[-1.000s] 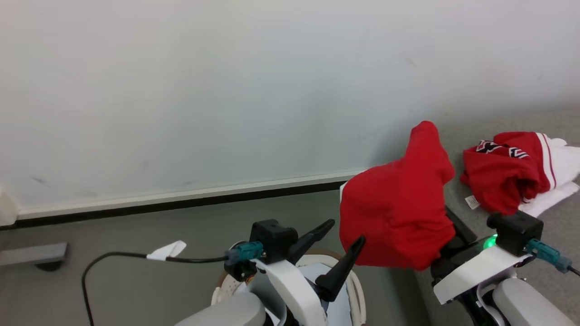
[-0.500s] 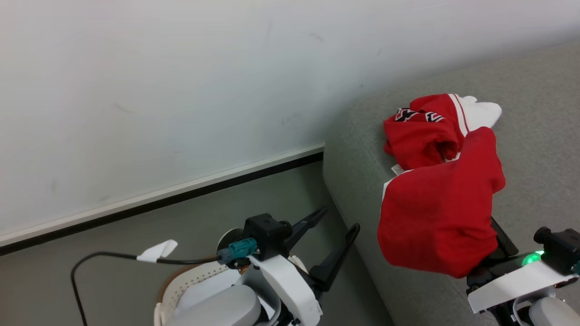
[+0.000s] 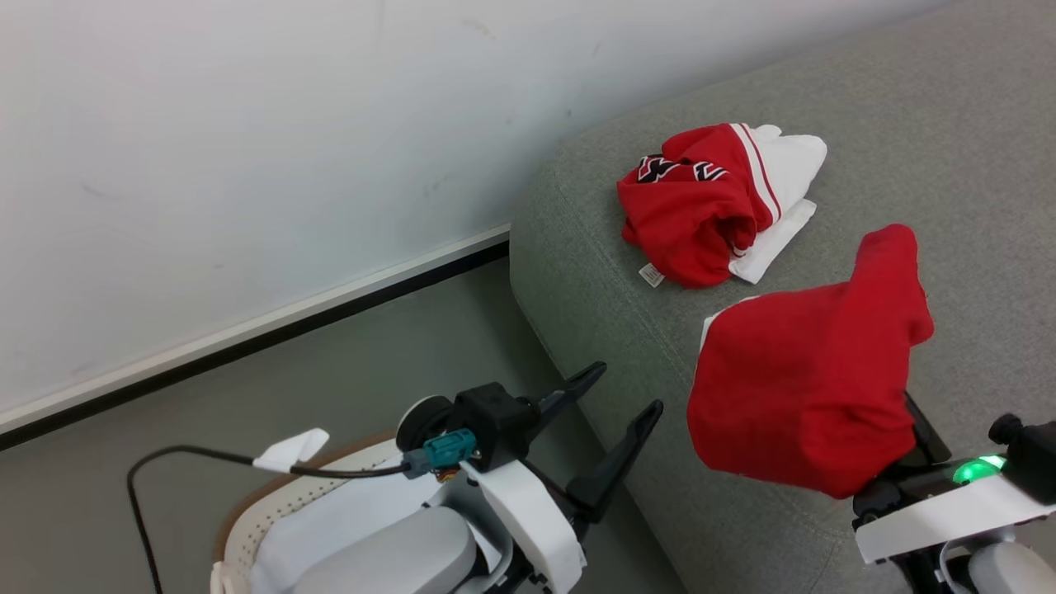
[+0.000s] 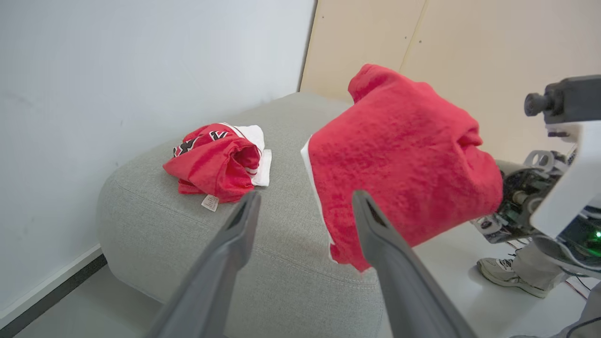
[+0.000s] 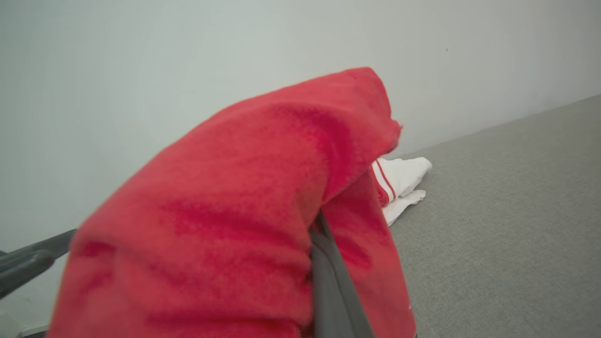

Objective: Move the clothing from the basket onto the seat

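A red garment [image 3: 804, 396] hangs draped over my right gripper [image 3: 899, 433], which is shut on it above the grey seat [image 3: 907, 124]; the cloth hides the fingertips. The held garment [image 5: 235, 225] covers most of the right wrist view, with one dark finger [image 5: 328, 281] under it. A second red garment [image 3: 701, 206] with a white panel, stripes and a zigzag band lies bunched on the seat near its left end. My left gripper [image 3: 629, 388] is open and empty, beside the seat's edge and above the basket [image 3: 247, 528]. In the left wrist view, the held garment [image 4: 404, 159] is just past the open fingers.
A pale sheet [image 3: 346, 520] lines the basket. A black cable with a white tag [image 3: 285, 452] crosses the grey floor at left. White wall and dark baseboard [image 3: 330, 301] run behind. A person's shoe [image 4: 504, 277] stands on the floor beyond the seat, by a beige panel [image 4: 422, 47].
The camera has swung right, bringing more of the seat into view. My right gripper has carried the red garment farther over the seat. The left gripper stays open.
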Controlling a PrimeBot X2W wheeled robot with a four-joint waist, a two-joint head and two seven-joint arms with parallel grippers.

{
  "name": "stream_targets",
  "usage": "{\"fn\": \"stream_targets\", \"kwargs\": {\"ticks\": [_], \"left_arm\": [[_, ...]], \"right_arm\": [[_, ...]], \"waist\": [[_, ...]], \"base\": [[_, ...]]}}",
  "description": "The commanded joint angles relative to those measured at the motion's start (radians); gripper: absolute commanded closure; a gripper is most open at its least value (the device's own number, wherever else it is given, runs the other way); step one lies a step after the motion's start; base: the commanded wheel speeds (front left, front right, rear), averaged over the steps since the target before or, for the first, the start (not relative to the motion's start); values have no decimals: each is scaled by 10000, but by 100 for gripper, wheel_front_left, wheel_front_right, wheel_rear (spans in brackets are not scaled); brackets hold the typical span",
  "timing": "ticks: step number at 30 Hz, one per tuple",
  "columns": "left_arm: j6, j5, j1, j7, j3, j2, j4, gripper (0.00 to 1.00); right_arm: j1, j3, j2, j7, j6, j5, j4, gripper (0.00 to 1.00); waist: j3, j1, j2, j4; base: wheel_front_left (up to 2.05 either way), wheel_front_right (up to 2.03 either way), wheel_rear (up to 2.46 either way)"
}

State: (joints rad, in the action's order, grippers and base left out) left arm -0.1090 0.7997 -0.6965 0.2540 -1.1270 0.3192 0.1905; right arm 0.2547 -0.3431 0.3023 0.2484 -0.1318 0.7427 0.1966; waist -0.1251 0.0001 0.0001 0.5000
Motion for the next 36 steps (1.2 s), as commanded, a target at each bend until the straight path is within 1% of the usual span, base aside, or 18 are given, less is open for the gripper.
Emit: {"fn": "stream_targets", "kwargs": {"ticks": [1, 7, 12, 15, 18, 21, 29, 31, 34, 36], "left_arm": [[-18, -178, -91, 28, 3, 92, 4, 0], [26, -429, -469, -69, -55, 204, -185, 0], [-41, -849, -1023, -360, -100, 495, -392, 0], [-56, -959, -1334, -536, -76, 716, -587, 0], [-27, -1141, -1634, -730, -83, 960, -763, 0], [-15, -1268, -1893, -901, -73, 1146, -936, 0], [-15, -1437, -2239, -1080, -32, 1469, -1214, 0], [-11, -1436, -2268, -1042, -25, 1492, -1213, 0], [-16, -1397, -2274, -929, 14, 1460, -1144, 0], [-29, -1328, -2219, -849, 26, 1398, -1079, 0]], "right_arm": [[157, 117, 40, -17, 22, 21, -36, 100], [1064, 901, 407, -491, 22, 87, 34, 100], [1736, 1775, 875, -517, 22, 160, 272, 100], [2075, 2405, 1036, -588, 22, 120, 547, 100], [2499, 3055, 1226, -709, 22, 336, 888, 100], [3033, 3503, 1422, -962, 22, 455, 1420, 100], [5021, 4144, 2034, -1602, 23, -75, 3658, 100], [5485, 4128, 2152, -1753, 23, -363, 4182, 100], [5862, 3846, 2347, -2075, 23, -948, 4883, 100], [6026, 3709, 2312, -2397, 23, -1179, 5407, 100]], "waist": [[-83, -1, -1, 25], [-784, -1, -1, -190], [-1924, -1, -1, -562], [-2663, -1, -1, -784], [-3369, -1, -1, -1006], [-3980, -1, -1, -1182], [-5025, -1, -1, -1604], [-5151, -1, -1, -1728], [-5189, -1, -1, -1884], [-5131, -1, -1, -1963]], "base": [[0, 0, 0], [0, 0, 0], [0, 0, 0], [0, 0, 0], [0, 0, 0], [0, 0, 0], [0, 0, 0], [0, 0, 0], [0, 0, 0], [0, 0, 0]]}}
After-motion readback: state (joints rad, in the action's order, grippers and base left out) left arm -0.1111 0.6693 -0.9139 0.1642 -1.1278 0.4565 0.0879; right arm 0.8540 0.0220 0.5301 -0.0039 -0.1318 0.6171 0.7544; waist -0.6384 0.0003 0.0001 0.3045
